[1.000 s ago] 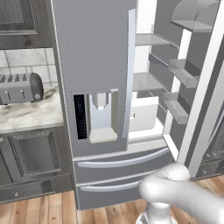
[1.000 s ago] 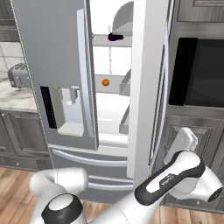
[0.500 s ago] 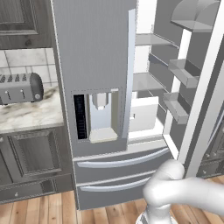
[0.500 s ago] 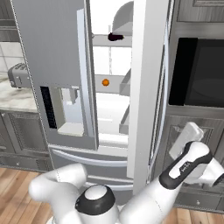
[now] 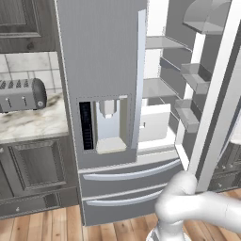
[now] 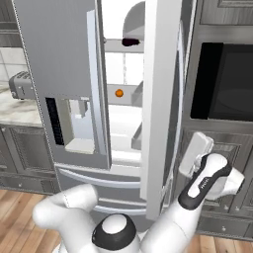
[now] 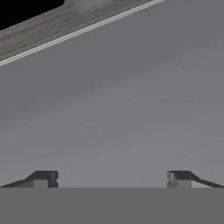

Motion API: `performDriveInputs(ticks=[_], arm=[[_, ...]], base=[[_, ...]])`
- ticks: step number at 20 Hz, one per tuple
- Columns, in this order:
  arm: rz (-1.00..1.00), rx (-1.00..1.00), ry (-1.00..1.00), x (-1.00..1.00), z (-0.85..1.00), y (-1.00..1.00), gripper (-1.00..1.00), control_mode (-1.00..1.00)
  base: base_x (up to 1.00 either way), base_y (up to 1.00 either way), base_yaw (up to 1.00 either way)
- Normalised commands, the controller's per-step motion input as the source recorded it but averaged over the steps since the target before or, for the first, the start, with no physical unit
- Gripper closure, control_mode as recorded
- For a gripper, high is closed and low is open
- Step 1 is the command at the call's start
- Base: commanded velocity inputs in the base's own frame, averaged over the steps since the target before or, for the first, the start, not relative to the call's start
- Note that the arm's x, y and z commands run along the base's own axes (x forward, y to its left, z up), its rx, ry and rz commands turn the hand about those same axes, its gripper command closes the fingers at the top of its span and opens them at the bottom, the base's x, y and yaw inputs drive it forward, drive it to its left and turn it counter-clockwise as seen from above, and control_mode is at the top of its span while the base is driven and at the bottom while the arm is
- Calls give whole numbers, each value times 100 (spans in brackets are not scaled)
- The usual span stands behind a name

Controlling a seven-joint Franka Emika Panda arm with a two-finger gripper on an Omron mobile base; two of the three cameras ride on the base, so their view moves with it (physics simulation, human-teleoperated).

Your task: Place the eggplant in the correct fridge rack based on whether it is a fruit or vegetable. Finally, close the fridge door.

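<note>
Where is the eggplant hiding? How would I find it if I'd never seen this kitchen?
Look at the big grey fridge with its right door swung open. Inside, find the upper flat shelf; the eggplant lies on it, at its right end. It is a glossy, almost black oval, unlike the small orange ball on the shelf below.

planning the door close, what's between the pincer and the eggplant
The open fridge door, edge-on in the right base view: pincer outside it, eggplant inside.

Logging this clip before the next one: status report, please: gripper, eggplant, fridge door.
Gripper open, empty, facing a flat grey surface. Eggplant on the fridge rack, orange ball on the shelf below. Fridge door open, not yet closed.
</note>
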Motion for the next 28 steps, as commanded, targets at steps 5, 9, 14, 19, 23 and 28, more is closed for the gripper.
performDriveInputs(ticks=[5,9,14,19,23,28], arm=[[22,-9,0,1,1,96,-100,-100],[3,0,0,49,17,66,-100,-100],[-4,0,2,70,13,55,-100,-100],[-14,0,5,83,3,60,-100,-100],[-20,0,3,73,0,61,-100,-100],[-28,0,0,61,0,56,-100,-100]], base=[[0,0,0],[0,0,0],[0,0,0],[0,0,0],[0,0,0],[0,0,0]])
